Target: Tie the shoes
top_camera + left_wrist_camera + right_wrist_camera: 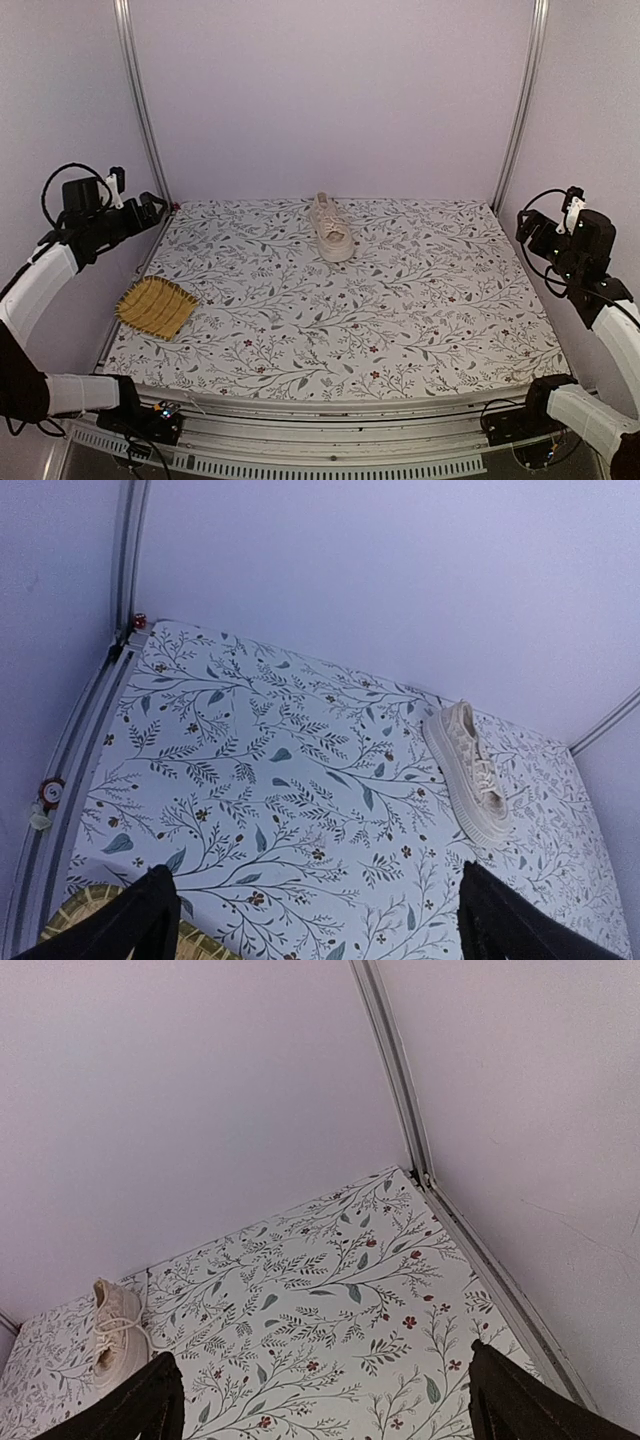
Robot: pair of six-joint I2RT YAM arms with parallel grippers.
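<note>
Just above the centre of the top view, near the far edge of the floral-patterned bench [420, 300], a cream sneaker [332, 228] stands on its thick pale sole. It lies lengthwise up and down the frame, with its toe toward the lower right. In the right wrist view it sits at the lower left, and pale lace loops spill onto the bench beside it.

The left hand [155, 208] hangs at the left edge of the frame, over the bench's border. Its fingers [150, 910] are spread wide and grasp nothing. The right hand [528, 228] hangs at the right edge, likewise released and empty. Both are well apart from the sneaker.

A yellow woven mat [157, 306] lies flat at the lower left of the bench, below the left hand.
</note>
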